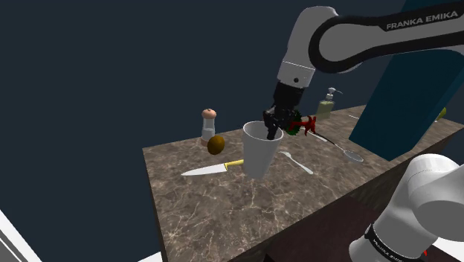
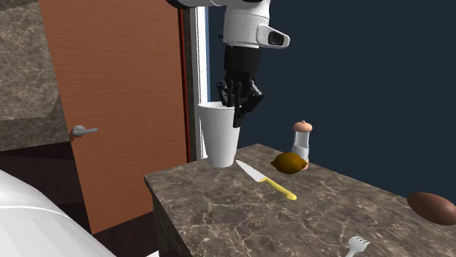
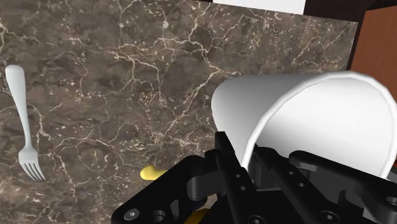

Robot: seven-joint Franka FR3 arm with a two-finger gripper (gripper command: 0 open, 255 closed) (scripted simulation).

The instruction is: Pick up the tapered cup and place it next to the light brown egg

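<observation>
My black gripper point(image 1: 274, 130) is shut on the rim of the white tapered cup point(image 1: 260, 151), one finger inside and one outside. The cup hangs upright just above the marble countertop point(image 1: 223, 208). In the second exterior view the gripper point(image 2: 237, 109) holds the cup point(image 2: 218, 135) over the counter's far edge. The cup point(image 3: 318, 121) sits clasped between the fingers point(image 3: 222, 159) in the wrist view. A dark yellow lemon point(image 1: 216, 144) lies beside a shaker, to the shoulder view's left of the cup; this lemon point(image 2: 288, 163) lies past the knife.
A yellow-handled knife point(image 1: 212, 169) lies between cup and lemon. The shaker point(image 1: 209, 124) stands behind the lemon. A fork point(image 1: 297, 162), a spoon point(image 1: 346, 151) and a soap dispenser point(image 1: 326, 106) sit toward the shoulder view's right. The light brown egg lies near the fork point(image 2: 356, 244).
</observation>
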